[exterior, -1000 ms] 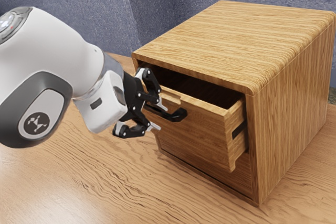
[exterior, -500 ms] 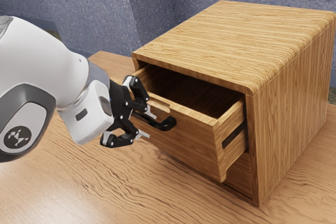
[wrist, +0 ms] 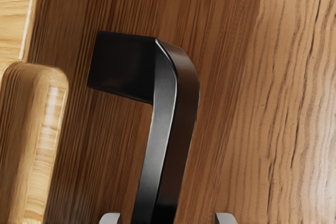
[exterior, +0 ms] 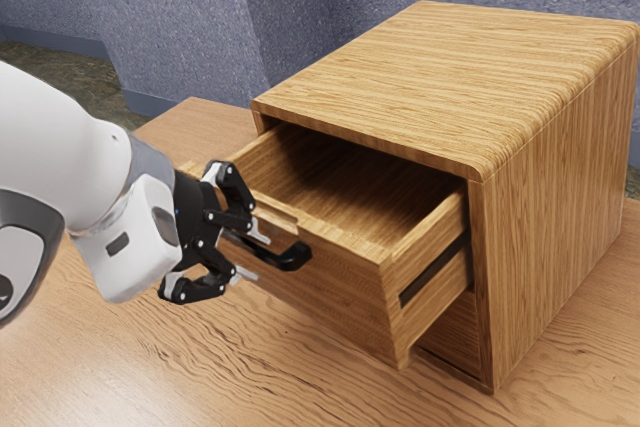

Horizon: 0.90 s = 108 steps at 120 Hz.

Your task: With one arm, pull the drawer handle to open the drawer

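**Exterior view**
- Arm (exterior: 60,187): we saw it come in from approx. 9 o'clock, low over the wooden table (exterior: 150,367).
- Gripper (exterior: 248,253): black, fingers spread wide. One sat above the handle and one below, at 12 and 6 o'clock of the bar. It straddled the bar w/o clamping it.
- Handle (exterior: 288,258): black bar on the drawer front, poking out of the gripper twd 3 o'clock.
- Drawer (exterior: 340,282): pulled well out of the cabinet (exterior: 450,77), twd approx. 8 o'clock. Inside was bare wood, and its side wall showed at 4 o'clock.
- Cabinet: oak-look box at 2–3 o'clock of the gripper, standing on the table.

**Wrist view**
- Handle (wrist: 168,129): we saw the bent black bar close up, its foot fixed to the dark drawer front (wrist: 226,35).
- Fingertips (wrist: 110,217): two grey tips, one each side of the bar, w/ a gap on both sides. The wider gap was on the table side.
- Table (wrist: 299,103): lighter grain beyond the drawer front.
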Available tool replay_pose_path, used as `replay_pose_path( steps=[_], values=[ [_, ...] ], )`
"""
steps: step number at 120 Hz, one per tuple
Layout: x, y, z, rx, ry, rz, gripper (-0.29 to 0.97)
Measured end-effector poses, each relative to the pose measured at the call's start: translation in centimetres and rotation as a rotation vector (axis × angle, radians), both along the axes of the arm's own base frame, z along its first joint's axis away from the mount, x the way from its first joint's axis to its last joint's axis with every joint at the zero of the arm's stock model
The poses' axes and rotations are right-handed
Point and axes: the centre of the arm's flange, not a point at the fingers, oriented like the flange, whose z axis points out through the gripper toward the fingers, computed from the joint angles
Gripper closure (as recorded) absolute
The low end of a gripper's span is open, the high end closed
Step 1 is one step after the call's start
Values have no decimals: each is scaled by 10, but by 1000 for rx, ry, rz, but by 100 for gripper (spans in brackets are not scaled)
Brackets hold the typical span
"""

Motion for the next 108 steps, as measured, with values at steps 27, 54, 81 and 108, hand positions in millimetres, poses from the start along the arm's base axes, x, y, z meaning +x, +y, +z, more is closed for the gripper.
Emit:
replay_pose_path(
  steps=[27, 54, 81, 108],
  values=[
    [-12, 1, -3, 4, 6, 10, 51],
    [-26, 1, 2, 6, -2, 18, 54],
    [-34, -2, 2, 9, 3, 21, 54],
    [-45, -5, 3, 13, 2, 25, 55]
  ],
)
